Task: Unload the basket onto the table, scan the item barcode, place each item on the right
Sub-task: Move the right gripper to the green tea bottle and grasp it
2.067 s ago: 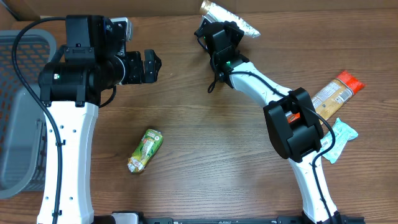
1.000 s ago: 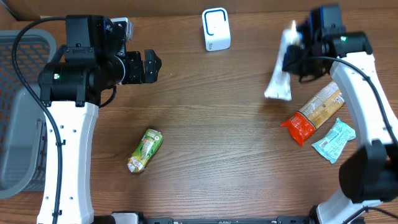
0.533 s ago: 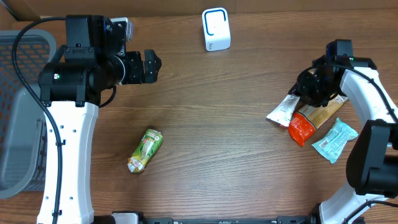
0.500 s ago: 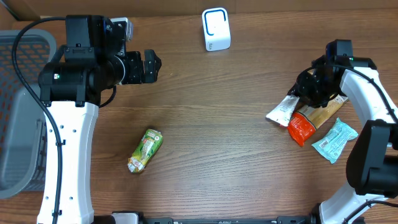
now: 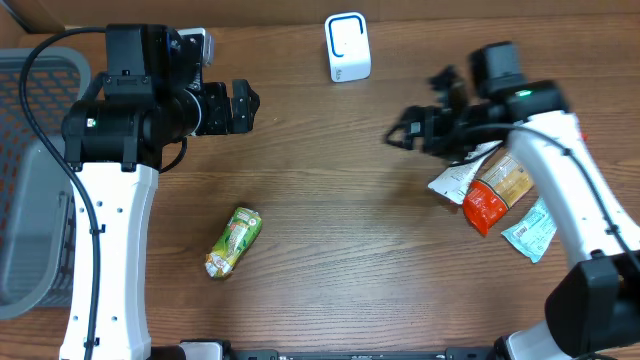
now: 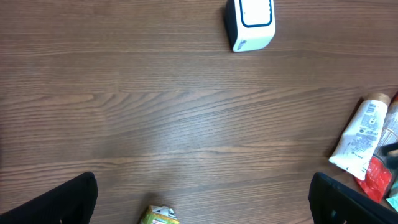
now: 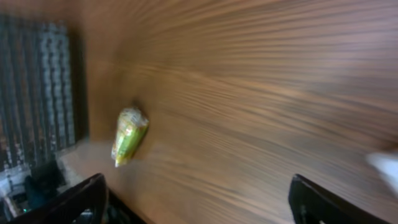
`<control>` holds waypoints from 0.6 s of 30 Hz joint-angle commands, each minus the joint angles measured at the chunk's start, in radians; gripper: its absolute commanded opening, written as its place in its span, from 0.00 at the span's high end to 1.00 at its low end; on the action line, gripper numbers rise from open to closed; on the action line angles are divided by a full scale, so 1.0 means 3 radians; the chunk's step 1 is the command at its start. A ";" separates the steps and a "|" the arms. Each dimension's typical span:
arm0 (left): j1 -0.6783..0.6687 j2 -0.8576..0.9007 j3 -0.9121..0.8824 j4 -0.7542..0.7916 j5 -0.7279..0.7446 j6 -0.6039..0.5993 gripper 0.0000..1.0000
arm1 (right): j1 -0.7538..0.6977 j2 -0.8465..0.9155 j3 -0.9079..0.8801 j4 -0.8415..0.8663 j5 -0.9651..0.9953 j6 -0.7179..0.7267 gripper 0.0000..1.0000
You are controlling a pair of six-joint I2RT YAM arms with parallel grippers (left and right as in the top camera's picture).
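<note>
The white barcode scanner (image 5: 347,47) stands at the table's back edge, also visible as the scanner (image 6: 249,22) in the left wrist view. A white packet (image 5: 455,178) lies flat on the table against an orange packet (image 5: 490,195). My right gripper (image 5: 420,110) hangs open and empty just left of and above it, pointing left. A green packet (image 5: 233,240) lies at front left, and shows as the green packet (image 7: 129,135) in the blurred right wrist view. My left gripper (image 5: 245,107) is open and empty above the table's left side, with the green packet (image 6: 158,216) below it.
A grey basket (image 5: 30,200) fills the far left edge, seen as the basket (image 7: 37,93) in the right wrist view. A teal packet (image 5: 530,230) lies by the orange one at right. The white packet (image 6: 360,134) shows at the right in the left wrist view.
My right gripper brought the white packet down beside the orange packet, opened and let it go, then swung left and up. The left arm has not moved.
</note>
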 commanded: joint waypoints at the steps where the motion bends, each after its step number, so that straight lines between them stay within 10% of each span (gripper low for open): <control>1: 0.0005 0.0018 0.0050 0.0041 -0.0134 0.0050 0.00 | 0.0528 -0.0008 -0.0201 0.0324 -0.0149 0.0310 0.04; 18: 0.0782 0.0017 0.0083 -0.0140 -0.0609 0.0036 0.00 | 0.2379 0.0954 -0.0303 0.2111 0.0829 0.1904 0.00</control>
